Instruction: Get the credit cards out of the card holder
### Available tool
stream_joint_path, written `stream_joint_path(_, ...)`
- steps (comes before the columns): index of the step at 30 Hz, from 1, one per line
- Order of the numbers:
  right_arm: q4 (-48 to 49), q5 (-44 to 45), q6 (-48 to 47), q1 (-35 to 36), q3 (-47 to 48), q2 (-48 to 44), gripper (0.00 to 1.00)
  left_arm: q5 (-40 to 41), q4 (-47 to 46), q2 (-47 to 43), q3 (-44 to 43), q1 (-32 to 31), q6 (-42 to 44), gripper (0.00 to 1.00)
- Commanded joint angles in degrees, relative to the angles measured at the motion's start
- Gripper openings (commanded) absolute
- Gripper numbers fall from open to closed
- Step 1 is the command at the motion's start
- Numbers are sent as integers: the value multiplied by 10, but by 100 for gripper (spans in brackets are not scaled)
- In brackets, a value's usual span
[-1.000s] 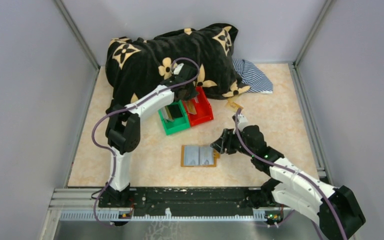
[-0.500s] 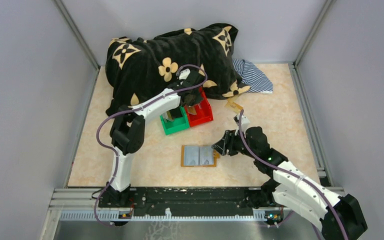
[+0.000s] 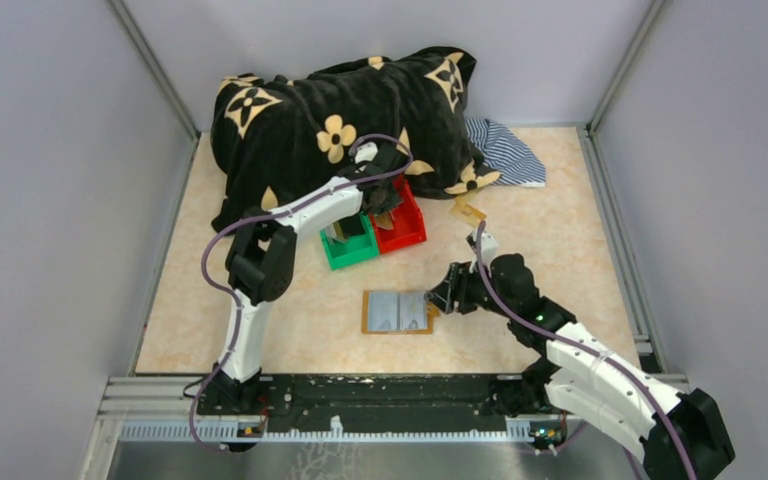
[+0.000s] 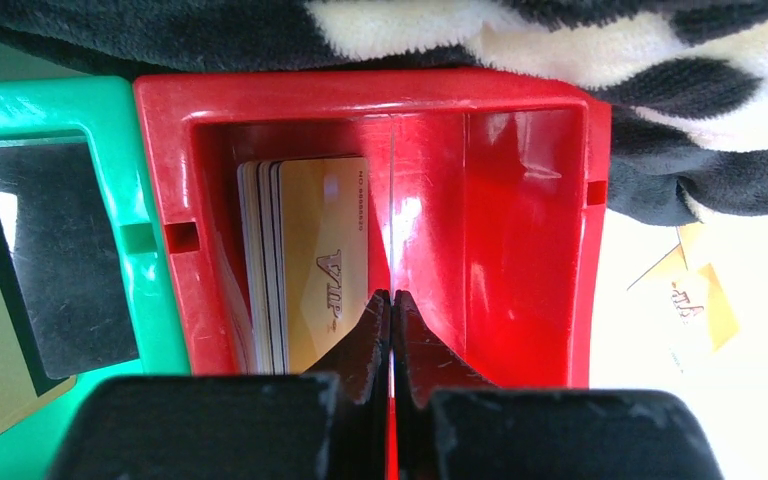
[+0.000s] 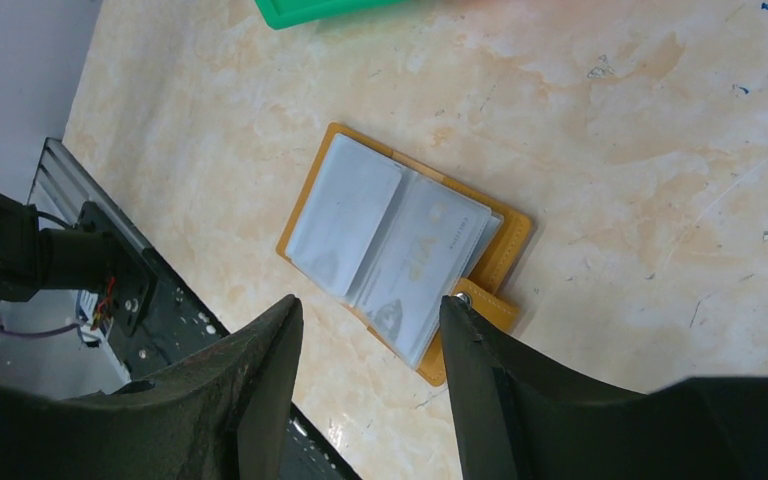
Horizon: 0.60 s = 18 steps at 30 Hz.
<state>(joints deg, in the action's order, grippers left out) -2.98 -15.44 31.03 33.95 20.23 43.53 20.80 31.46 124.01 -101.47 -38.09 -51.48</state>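
Observation:
The card holder (image 3: 397,311) lies open on the table, tan leather with grey pockets (image 5: 400,240), and a credit card (image 5: 425,250) shows inside one pocket. My right gripper (image 3: 438,300) hovers open over the strap tab (image 5: 485,305), its fingers (image 5: 372,300) apart and holding nothing. My left gripper (image 3: 387,205) is down over the red bin (image 4: 360,90). Its jaws (image 4: 392,295) are shut on a thin credit card (image 4: 390,200) seen edge-on. Several gold credit cards (image 4: 305,260) stand against the bin's left wall.
A green bin (image 3: 350,243) with dark cards sits left of the red bin (image 3: 407,225). Behind both lies a black flowered blanket (image 3: 350,100), with a striped cloth (image 3: 508,150) to its right. Two loose gold cards rest on the table. The metal rail (image 5: 110,290) runs along the near edge.
My left arm has come down a little over the red bin. The right gripper has edged slightly right, away from the holder.

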Motion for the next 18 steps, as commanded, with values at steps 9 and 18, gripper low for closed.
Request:
stream_joint_path(9, 32, -8, -12, -4, 0, 21, 54, 34, 39, 11, -11, 13, -29, 0)
stream_joint_path(18, 39, -8, -13, -4, -2, 30, 54, 34, 45, 8, -2, 19, -36, 9)
